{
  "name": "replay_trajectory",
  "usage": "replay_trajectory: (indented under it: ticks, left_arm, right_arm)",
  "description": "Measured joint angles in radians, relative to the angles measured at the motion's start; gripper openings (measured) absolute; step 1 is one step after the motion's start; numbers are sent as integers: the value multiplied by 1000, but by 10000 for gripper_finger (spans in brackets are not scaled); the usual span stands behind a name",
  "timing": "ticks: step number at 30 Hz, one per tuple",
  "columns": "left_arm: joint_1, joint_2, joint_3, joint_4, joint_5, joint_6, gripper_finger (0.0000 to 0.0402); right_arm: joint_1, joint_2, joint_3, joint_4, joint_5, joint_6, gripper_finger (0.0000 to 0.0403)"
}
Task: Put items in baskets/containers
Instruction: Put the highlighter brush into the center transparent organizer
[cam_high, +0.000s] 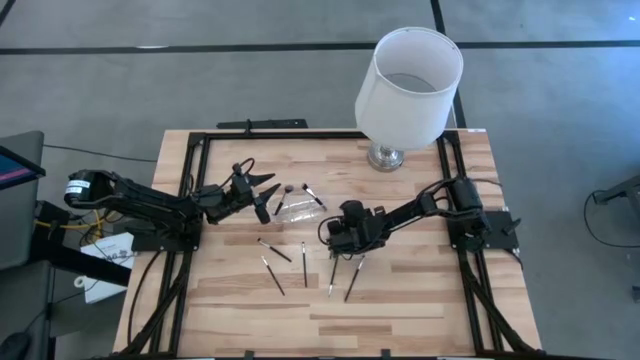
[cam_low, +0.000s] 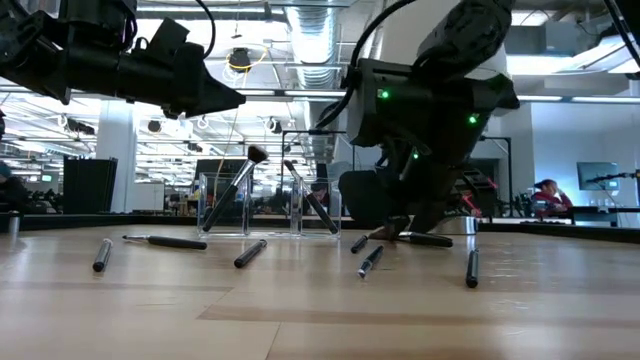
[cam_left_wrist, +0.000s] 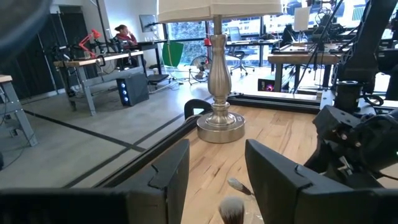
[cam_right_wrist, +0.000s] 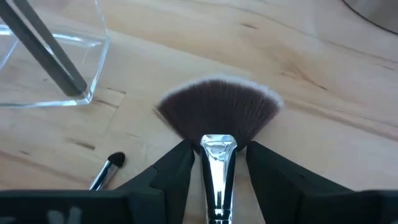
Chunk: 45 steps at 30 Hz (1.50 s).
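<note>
A small clear container (cam_high: 297, 208) stands mid-table with two brushes leaning in it (cam_low: 232, 190) (cam_low: 315, 205), heads up. Several dark-handled brushes (cam_high: 304, 262) lie flat on the wood nearer the near edge. My left gripper (cam_high: 262, 190) hovers open, high above the table just left of the container; two brush heads (cam_left_wrist: 231, 211) show below its fingers. My right gripper (cam_high: 340, 232) is down at the tabletop right of the container, closing on a fan brush (cam_right_wrist: 217, 112) with a wide dark head. My right gripper has the fan brush's silver ferrule (cam_right_wrist: 217, 155) between its two fingers, just behind the bristles. The fingers (cam_right_wrist: 180, 168) slant down from the table's right and lie along the brush. The fan head points toward the container; whether it rests on the wood, I cannot tell.
A lamp with a white shade and silver base (cam_high: 405, 80) stands at the far edge, right of centre. A small-headed brush (cam_right_wrist: 106, 171) lies close beside my right gripper. Black frame rails (cam_high: 190, 200) border the table. People and desks show in the room beyond.
</note>
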<state>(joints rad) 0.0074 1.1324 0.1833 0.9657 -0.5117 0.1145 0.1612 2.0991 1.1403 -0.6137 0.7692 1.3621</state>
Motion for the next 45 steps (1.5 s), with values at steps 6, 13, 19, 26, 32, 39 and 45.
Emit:
replay_trajectory:
  ticks: [6,13,19,26,32,39,45]
  left_arm:
    - [0,0,0,0,0,0,154]
    - [0,0,0,0,0,0,154]
    - [0,0,0,0,0,0,154]
    - [0,0,0,0,0,0,154]
    - [0,0,0,0,0,0,154]
    - [0,0,0,0,0,0,154]
    - [0,0,0,5,0,0,154]
  right_arm:
    - [0,3,-80,147,78,-29,138]
    - [3,2,-152,286,154,-61,126]
    - [1,2,-153,303,151,-100,81]
    - [4,-37,-150,287,115,-114,44]
    - [25,-212,-127,142,142,-121,41]
    - [100,-386,-125,228,447,-264,44]
    - [143,-321,-153,462,632,-420,38]
